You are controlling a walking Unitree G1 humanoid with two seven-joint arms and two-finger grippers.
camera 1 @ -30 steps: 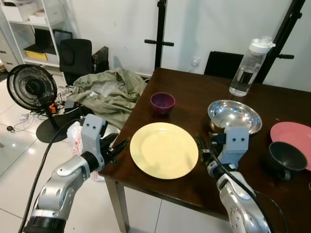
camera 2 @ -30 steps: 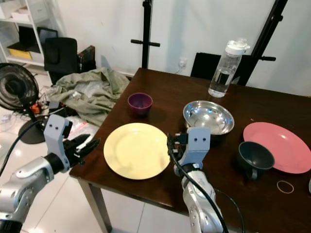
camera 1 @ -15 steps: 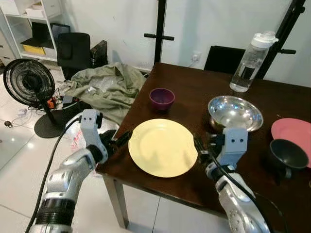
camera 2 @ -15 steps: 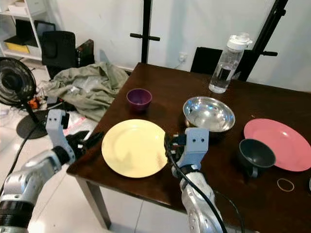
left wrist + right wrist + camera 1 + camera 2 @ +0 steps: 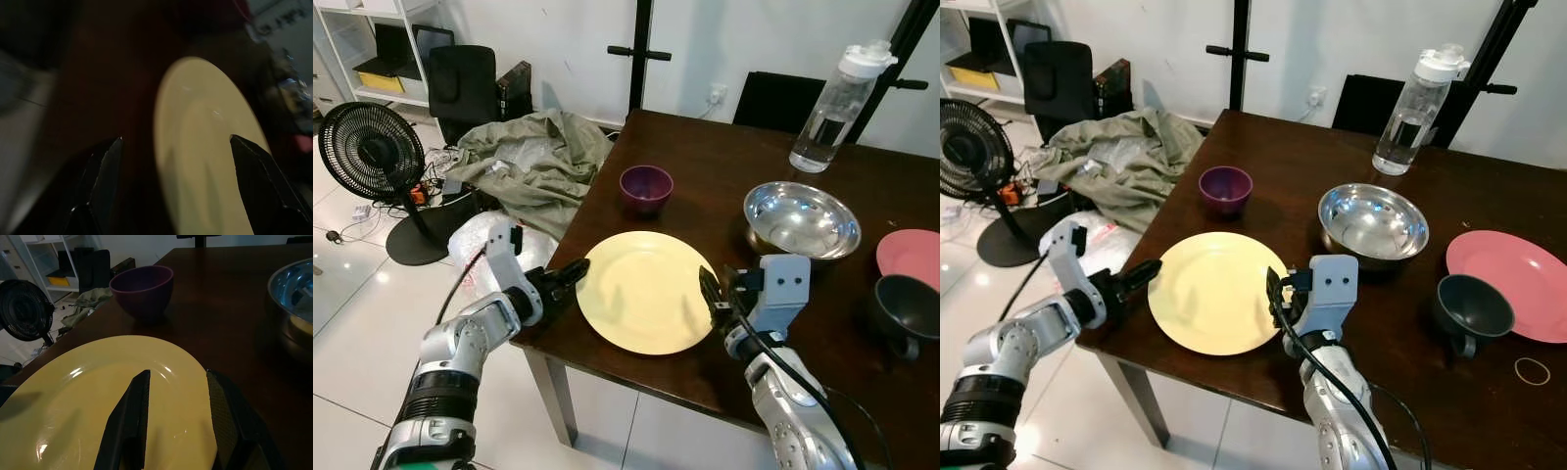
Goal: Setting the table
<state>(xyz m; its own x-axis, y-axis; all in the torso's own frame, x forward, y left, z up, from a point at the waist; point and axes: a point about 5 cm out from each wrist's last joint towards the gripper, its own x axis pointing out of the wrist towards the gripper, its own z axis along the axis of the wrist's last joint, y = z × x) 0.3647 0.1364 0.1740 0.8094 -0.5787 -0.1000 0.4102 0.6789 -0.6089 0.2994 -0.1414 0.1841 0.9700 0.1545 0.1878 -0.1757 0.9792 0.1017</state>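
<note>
A yellow plate (image 5: 644, 292) lies flat near the front left corner of the dark wooden worktop (image 5: 724, 176). The left end effector (image 5: 570, 277) sits at the plate's left rim, just over the worktop's edge; in the left wrist view its two black fingers (image 5: 105, 171) stand wide apart with the plate's rim between them, gripping nothing. The right end effector (image 5: 709, 294) is at the plate's right rim, its fingers (image 5: 128, 421) parted with one over the plate's surface and the other out past the rim, and holding nothing.

Behind the plate stands a small purple bowl (image 5: 646, 187), apart from it. To the right of that sits a shiny steel bowl (image 5: 801, 218), and further back a clear water bottle (image 5: 833, 108) with a white cap stands upright. At the right edge are a dark grey cup (image 5: 1474, 306) and, just beside it, a pink plate (image 5: 1516, 284). A rubber band (image 5: 1531, 370) lies near the front right.

On the tiled floor left of the worktop lie a heap of olive cloth (image 5: 533, 171) and a black fan (image 5: 370, 164).
</note>
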